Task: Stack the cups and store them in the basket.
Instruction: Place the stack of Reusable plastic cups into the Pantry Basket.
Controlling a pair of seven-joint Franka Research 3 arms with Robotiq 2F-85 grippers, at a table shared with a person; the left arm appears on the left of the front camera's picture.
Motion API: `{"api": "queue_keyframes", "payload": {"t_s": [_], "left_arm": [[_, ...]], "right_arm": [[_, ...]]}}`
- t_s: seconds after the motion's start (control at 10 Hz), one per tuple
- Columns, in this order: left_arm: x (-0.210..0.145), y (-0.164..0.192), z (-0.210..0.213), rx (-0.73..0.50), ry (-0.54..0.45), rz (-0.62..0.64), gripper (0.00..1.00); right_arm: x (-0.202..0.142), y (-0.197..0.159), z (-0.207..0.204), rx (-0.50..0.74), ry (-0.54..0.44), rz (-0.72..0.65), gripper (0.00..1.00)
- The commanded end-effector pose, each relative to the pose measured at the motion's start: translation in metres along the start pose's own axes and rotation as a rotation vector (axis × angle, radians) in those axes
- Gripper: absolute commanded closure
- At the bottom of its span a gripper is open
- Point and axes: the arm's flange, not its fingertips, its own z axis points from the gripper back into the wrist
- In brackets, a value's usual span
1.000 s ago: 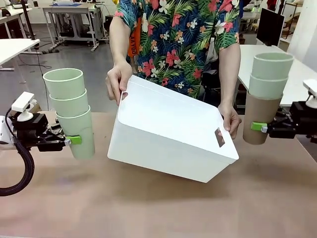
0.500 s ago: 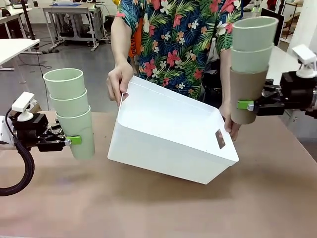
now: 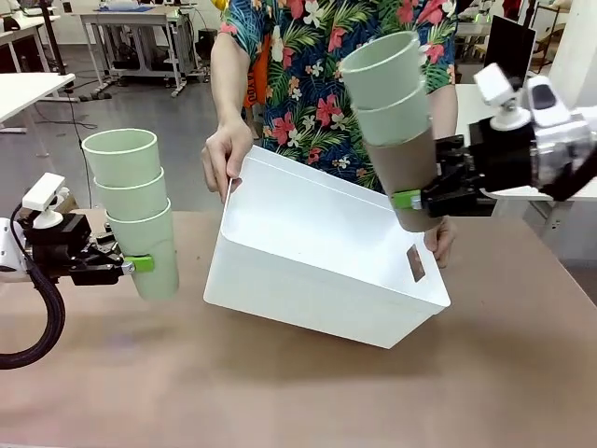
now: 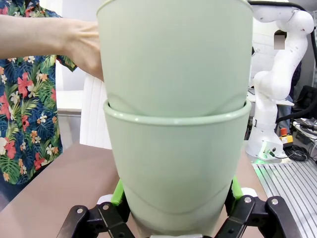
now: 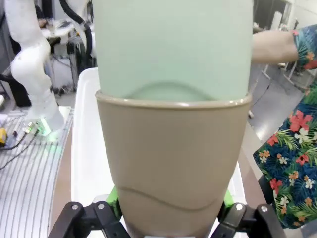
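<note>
At one o'clock above the tilted white rectangular plastic basket (image 3: pixel 308 280), my right gripper (image 3: pixel 410 199) clamps a tan-brown plastic cup (image 3: pixel 403 168) carrying two mint ones. My left gripper (image 3: pixel 147 264), at nine o'clock, grips three mint-green cups (image 3: pixel 140 215). Risk, I judge: the leaning stack clips the person's hand (image 3: pixel 438 238) on the rim. Right wrist view shows both pads (image 5: pixel 113 200) seated; front view, the lean.

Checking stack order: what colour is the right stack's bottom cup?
Tan-brown cup, clearest in right wrist view.
</note>
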Motion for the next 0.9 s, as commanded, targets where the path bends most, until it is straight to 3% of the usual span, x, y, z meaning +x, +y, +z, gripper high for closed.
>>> {"api": "queue_keyframes", "payload": {"t_s": [0.0,0.3,0.8], "left_arm": [[0.006,0.000,-0.001,-0.003,-0.007,-0.003,0.13],[0.006,0.000,-0.001,-0.003,-0.007,-0.003,0.13],[0.006,0.000,-0.001,-0.003,-0.007,-0.003,0.13]], "right_arm": [[0.019,-0.010,-0.032,-0.033,0.128,-0.015,0.17],[0.021,0.009,-0.043,-0.045,0.272,-0.020,0.17],[-0.002,-0.006,-0.090,-0.040,0.447,-0.045,0.17]]}}
